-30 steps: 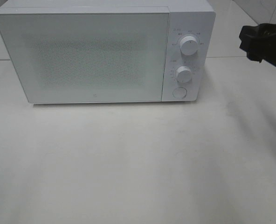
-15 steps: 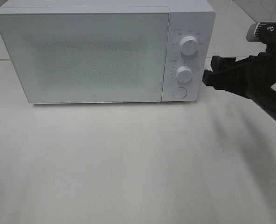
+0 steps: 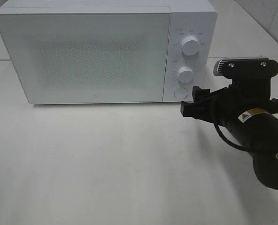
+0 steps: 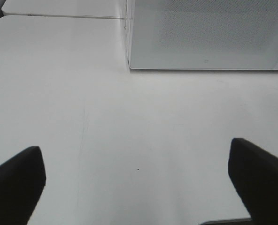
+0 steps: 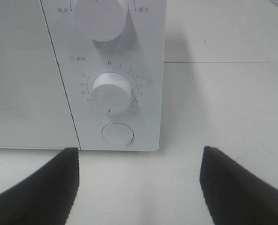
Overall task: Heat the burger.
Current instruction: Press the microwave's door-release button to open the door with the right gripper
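Directly before the control panel of the closed white microwave point(image 3: 82, 51), which fills the 11 o'clock part of the table point(image 3: 106, 159) in the high view, the right gripper point(image 3: 189, 102) hovers at 4 o'clock of the round button point(image 3: 180, 93) and 5 o'clock of the lower dial point(image 3: 185, 74), its two black fingers spread well apart with nothing between them. The left gripper point(image 4: 135, 152), seen only by its own wrist camera, hangs over the tabletop facing the microwave's door, likewise wide open and empty. Where the burger lies cannot be told, the frosted door being shut.
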`<state>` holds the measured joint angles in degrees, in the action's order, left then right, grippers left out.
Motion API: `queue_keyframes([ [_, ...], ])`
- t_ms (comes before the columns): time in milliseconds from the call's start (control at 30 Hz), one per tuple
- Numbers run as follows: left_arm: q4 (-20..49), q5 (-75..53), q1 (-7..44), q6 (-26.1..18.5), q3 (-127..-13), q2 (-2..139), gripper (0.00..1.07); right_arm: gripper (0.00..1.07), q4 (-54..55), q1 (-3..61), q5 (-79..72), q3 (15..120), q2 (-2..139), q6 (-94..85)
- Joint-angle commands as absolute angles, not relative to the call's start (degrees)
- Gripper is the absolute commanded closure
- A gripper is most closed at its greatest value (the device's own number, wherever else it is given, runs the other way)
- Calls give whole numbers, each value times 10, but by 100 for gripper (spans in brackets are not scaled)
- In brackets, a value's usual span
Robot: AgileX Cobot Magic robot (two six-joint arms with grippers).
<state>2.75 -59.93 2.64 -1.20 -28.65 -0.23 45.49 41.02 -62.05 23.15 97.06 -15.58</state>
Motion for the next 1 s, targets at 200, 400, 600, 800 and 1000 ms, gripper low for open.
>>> queue_keyframes([
  [200, 31, -594, 25, -11, -285, -14, 9, 36, 456, 416, -627, 235, 982, -104],
  [400, 31, -594, 25, -11, -285, -14, 9, 37, 456, 416, -623, 235, 982, -17],
  [600, 31, -594, 25, -11, -285, -14, 9, 42, 456, 416, -623, 235, 982, 152],
  [800, 31, -594, 25, -11, -285, -14, 9, 50, 456, 416, -623, 235, 982, 336],
  [1000, 31, -594, 25, -11, -285, -14, 9, 62, 456, 416, -623, 235, 982, 530],
])
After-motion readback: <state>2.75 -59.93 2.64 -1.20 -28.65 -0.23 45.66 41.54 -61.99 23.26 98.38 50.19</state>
